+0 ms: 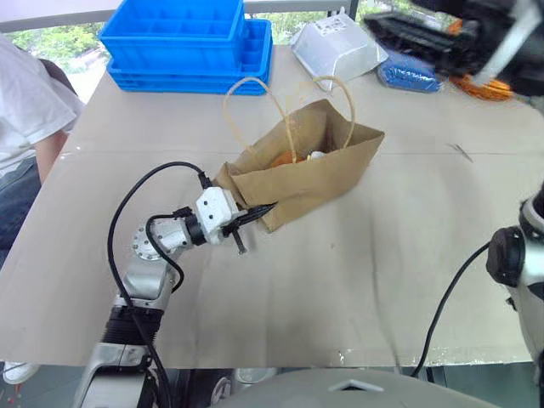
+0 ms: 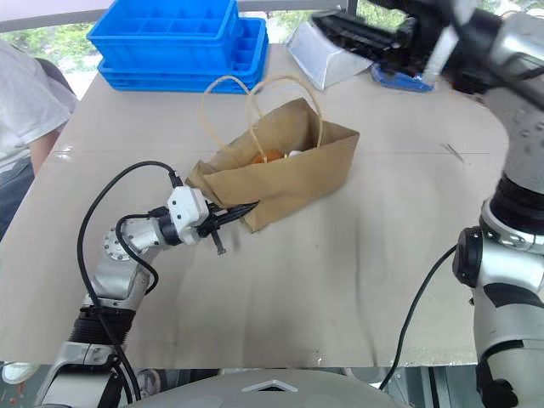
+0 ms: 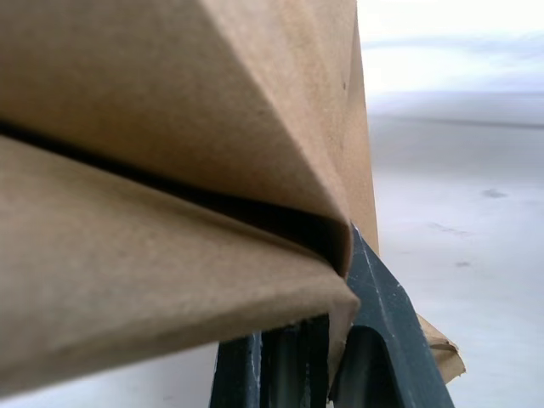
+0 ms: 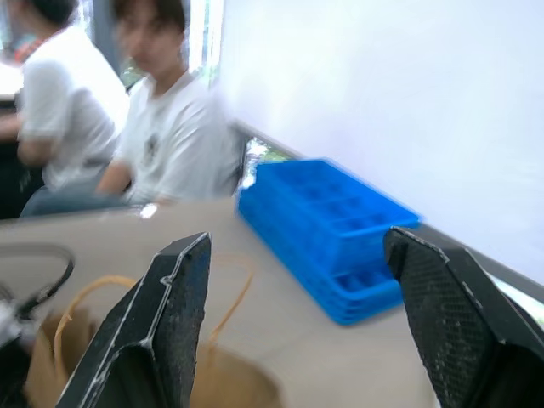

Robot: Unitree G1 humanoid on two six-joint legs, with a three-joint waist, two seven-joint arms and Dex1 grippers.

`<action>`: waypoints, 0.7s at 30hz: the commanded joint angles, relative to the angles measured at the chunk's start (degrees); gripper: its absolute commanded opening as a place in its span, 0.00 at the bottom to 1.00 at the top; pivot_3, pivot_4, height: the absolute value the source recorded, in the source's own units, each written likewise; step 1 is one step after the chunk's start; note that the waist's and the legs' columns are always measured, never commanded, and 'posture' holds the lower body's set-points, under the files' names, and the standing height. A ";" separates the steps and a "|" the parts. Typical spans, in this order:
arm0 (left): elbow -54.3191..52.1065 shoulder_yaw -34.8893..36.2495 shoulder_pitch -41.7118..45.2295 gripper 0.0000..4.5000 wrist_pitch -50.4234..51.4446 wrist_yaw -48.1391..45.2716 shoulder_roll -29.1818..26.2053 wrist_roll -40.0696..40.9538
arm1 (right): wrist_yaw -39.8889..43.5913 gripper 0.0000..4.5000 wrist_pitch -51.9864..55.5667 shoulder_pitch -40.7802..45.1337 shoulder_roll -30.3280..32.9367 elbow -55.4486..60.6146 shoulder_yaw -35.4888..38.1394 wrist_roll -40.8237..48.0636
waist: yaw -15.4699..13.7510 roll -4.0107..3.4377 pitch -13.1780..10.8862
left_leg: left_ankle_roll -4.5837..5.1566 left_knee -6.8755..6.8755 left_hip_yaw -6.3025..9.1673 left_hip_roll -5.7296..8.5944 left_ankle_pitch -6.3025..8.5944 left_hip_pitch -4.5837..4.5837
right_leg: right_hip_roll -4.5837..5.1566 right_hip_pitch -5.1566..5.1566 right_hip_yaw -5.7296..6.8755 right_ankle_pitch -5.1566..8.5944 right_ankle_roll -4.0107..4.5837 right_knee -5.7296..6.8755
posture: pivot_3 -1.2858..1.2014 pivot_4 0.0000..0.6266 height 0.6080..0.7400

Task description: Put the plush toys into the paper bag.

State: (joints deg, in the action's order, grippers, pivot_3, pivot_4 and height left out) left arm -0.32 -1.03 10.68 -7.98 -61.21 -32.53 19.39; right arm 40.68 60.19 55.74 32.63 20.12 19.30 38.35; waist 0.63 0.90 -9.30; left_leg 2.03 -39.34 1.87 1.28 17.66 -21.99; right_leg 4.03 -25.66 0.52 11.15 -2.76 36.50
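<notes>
left eye view: my left tool (image 1: 253, 218) is clamped tight on the bottom corner of the paper bag (image 1: 314, 174), which lies on its side on the desk (image 1: 408, 255), mouth toward the blue trays (image 1: 183, 42). inside i make out only an orange patch and a bit of white, the plush toys (image 1: 297, 157) mostly hidden. my right tool (image 4: 297, 314) hangs high with fingers spread wide, holding nothing.

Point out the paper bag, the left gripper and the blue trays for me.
paper bag (image 1: 327, 166), left eye view, on its brown side wall.
left gripper (image 1: 255, 214), left eye view, at the fingertips pinching the bag's bottom corner.
blue trays (image 1: 183, 42), left eye view, on the near wall of the top tray.
</notes>
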 commanded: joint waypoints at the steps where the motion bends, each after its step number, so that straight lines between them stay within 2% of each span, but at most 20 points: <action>1: -1.55 1.86 1.30 0.00 4.38 -6.26 -3.51 6.32 | 0.34 0.70 3.87 -10.08 6.56 7.62 7.59 4.28 | -0.32 0.03 0.02 | 0.00 0.00 0.03 -0.01 0.00 -0.01 | 0.00 0.00 0.02 0.00 0.00 0.00 | 0.52 0.24 1.00; 5: 3.37 1.71 3.89 0.00 2.14 -12.50 -6.55 5.68 | 2.50 0.97 4.33 -24.92 11.62 13.97 8.11 7.23 | -0.59 -0.09 0.00 | 0.24 0.03 0.02 0.02 0.12 -0.01 | -0.04 0.06 0.21 0.01 0.00 -0.06 | 0.52 0.24 1.00; 6: 5.19 1.56 4.91 0.17 0.81 -13.89 -6.99 5.10 | 3.20 1.00 3.20 -28.59 13.19 15.53 6.85 6.44 | -0.46 -0.12 -0.01 | 0.28 0.02 -0.06 0.03 0.14 0.01 | -0.09 0.08 0.20 0.01 -0.01 -0.07 | 0.52 0.24 1.00; 8: 7.96 1.51 6.76 0.33 -0.48 -17.01 -7.68 5.09 | 5.23 1.00 1.01 -34.19 15.70 17.78 4.16 5.65 | -0.08 -0.14 -0.03 | 0.32 -0.01 -0.21 0.02 0.14 0.04 | -0.33 0.09 0.11 0.02 -0.01 -0.07 | 0.52 0.24 1.00; 13: 8.22 3.84 8.28 0.91 3.24 -19.44 -8.84 8.32 | 4.29 1.00 -6.27 -37.50 14.75 16.96 -4.50 1.53 | 0.58 -0.11 -0.03 | 0.33 -0.10 -0.38 -0.11 0.14 0.33 | -0.53 0.27 -0.04 0.02 -0.03 -0.01 | 0.52 0.24 1.00; 14: 6.91 4.51 7.53 0.99 4.67 -19.50 -9.57 9.11 | 4.11 1.00 -8.02 -37.92 14.58 16.52 -6.35 0.08 | 0.56 -0.10 -0.03 | 0.32 -0.11 -0.36 -0.12 0.14 0.33 | -0.54 0.26 -0.04 0.02 -0.02 0.01 | 0.52 0.24 1.00; 21: -1.68 8.94 3.06 0.99 10.40 -15.35 -11.81 11.57 | 3.61 1.00 -13.38 -37.79 13.15 13.91 -11.95 -2.94 | -0.09 -0.09 -0.03 | 0.30 -0.12 -0.32 -0.18 0.13 0.23 | -0.56 0.21 -0.02 0.02 -0.02 -0.06 | 0.52 0.24 1.00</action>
State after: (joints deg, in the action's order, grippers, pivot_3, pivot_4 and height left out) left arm 1.13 6.00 13.98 1.95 -77.98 -43.53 29.57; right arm 44.46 48.70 17.16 46.07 33.30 7.17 35.73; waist 0.54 0.81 -9.33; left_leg 2.33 -39.45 1.58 1.11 17.79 -21.79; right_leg 3.49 -25.45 0.50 11.17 -2.78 36.41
